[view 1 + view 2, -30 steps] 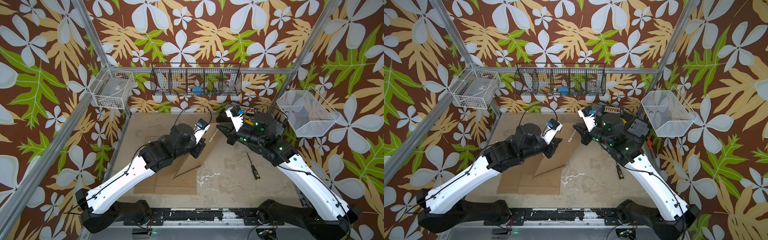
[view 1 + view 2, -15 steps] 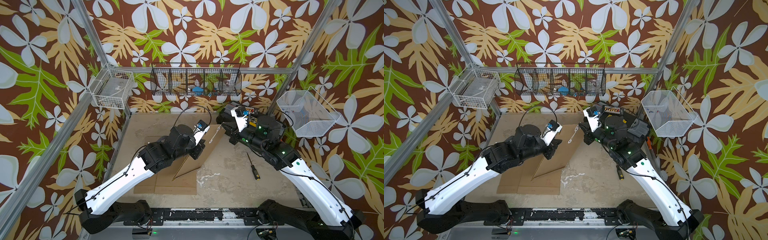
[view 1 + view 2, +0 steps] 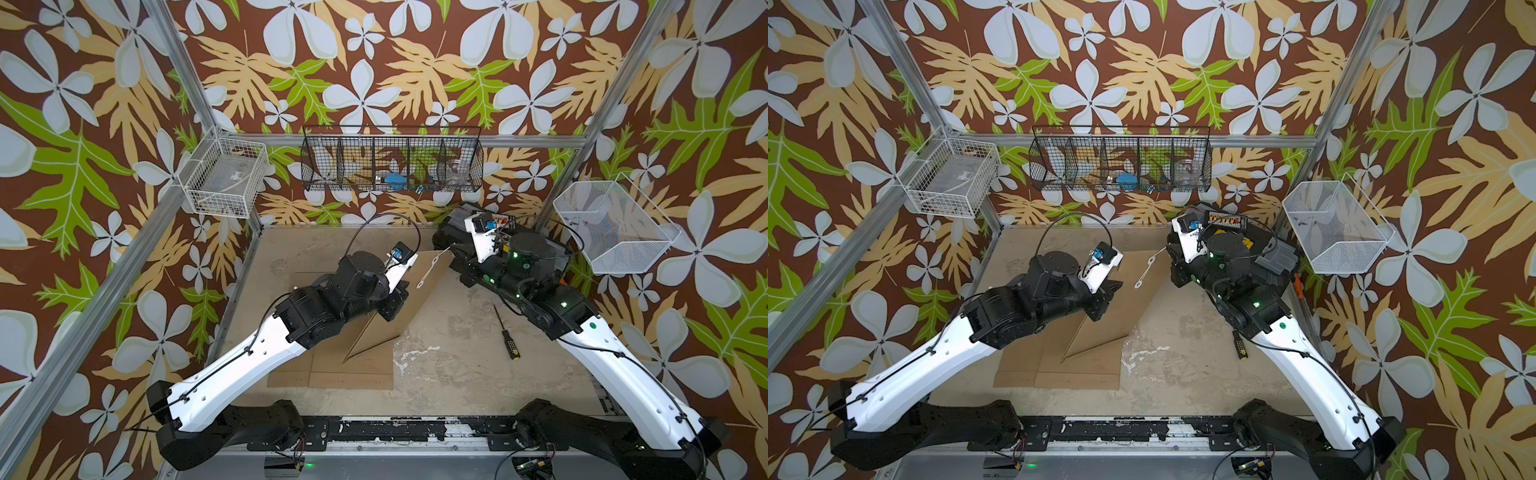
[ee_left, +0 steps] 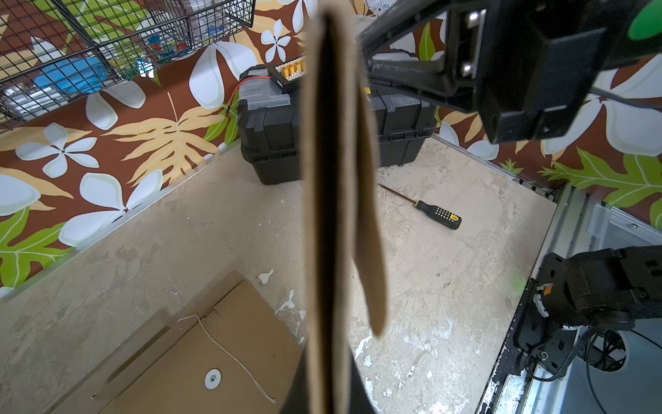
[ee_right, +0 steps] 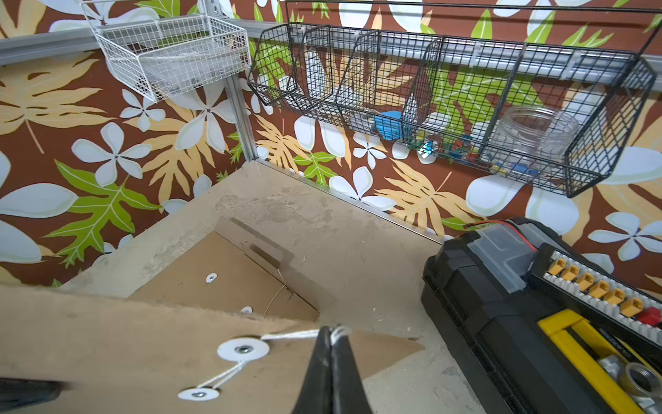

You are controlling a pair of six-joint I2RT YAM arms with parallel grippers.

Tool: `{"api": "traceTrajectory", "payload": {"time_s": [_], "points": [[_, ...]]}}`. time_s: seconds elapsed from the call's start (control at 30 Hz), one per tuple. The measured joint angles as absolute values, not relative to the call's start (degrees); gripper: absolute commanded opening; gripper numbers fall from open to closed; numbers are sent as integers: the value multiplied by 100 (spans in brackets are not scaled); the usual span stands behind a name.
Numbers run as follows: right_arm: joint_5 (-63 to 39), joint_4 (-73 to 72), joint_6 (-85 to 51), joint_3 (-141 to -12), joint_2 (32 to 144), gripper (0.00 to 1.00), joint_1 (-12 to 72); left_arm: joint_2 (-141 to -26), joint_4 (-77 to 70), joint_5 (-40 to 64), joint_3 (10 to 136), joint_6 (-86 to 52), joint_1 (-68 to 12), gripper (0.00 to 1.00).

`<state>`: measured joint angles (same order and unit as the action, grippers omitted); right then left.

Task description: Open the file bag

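Grippers: two. The left gripper (image 3: 394,302) is clamped on the edge of the file bag (image 3: 390,328). The right gripper (image 5: 331,340) is pinched tight on the white string (image 5: 290,336).
File bags: one is held up between the arms, over the middle of the table (image 3: 449,353). More flat bags (image 3: 353,374) lie overlapping beneath it, and their number cannot be told.
Discs: two white discs (image 5: 243,349) sit on the held bag. The string runs doubled between them and on to the right gripper's tips.
Tools: one screwdriver (image 3: 505,332) lies well apart to the right, and one black toolbox (image 4: 272,143) stands at the back right.
Baskets: three hang on the walls: a white basket (image 3: 224,183), a black divided basket (image 3: 390,166) and a white mesh basket (image 3: 615,228).
Since a second ago: the right gripper was closer against the bag. It has drawn back toward the toolbox, and the string now stretches in a line from the discs. The left gripper and the bag have barely shifted.
Heading: the bag stands on edge and tilted. Its long axis runs from a low front corner over the flat bags up toward the back right, and the disc end points at the right gripper. The left wrist view shows it edge-on, with the flap (image 4: 369,233) hanging loose from the body.
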<state>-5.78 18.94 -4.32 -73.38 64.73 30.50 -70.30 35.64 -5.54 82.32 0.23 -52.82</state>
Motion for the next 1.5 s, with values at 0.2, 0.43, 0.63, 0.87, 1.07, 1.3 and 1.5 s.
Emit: {"api": "traceTrajectory", "payload": {"time_s": [0.2, 0.43, 0.63, 0.87, 1.07, 1.3, 1.5], "points": [[-554, 1933, -429, -7225, 6471, 0, 3050, -7030, 3498, -609, 8191, -40, -5284, 0], [-554, 1933, -427, -7087, 6445, 0, 3050, -6930, 3267, -563, 8071, -224, -5277, 0], [-550, 1970, -423, -7059, 6451, 0, 3050, -6823, 3089, -141, 7975, -429, -5078, 0], [-462, 1979, -408, -7017, 6453, 0, 3050, -6628, 2899, 351, 7872, -587, -4821, 0], [-631, 1973, -408, -6982, 6414, 0, 3052, -6547, 2797, 585, 7826, -635, -4779, 0], [-797, 1975, -388, -6945, 6388, 0, 3050, -6440, 2628, 792, 7749, -777, -4665, 0], [-904, 1970, -377, -6921, 6340, 0, 3050, -6383, 2346, 1260, 7518, -1022, -4383, 0]]}}
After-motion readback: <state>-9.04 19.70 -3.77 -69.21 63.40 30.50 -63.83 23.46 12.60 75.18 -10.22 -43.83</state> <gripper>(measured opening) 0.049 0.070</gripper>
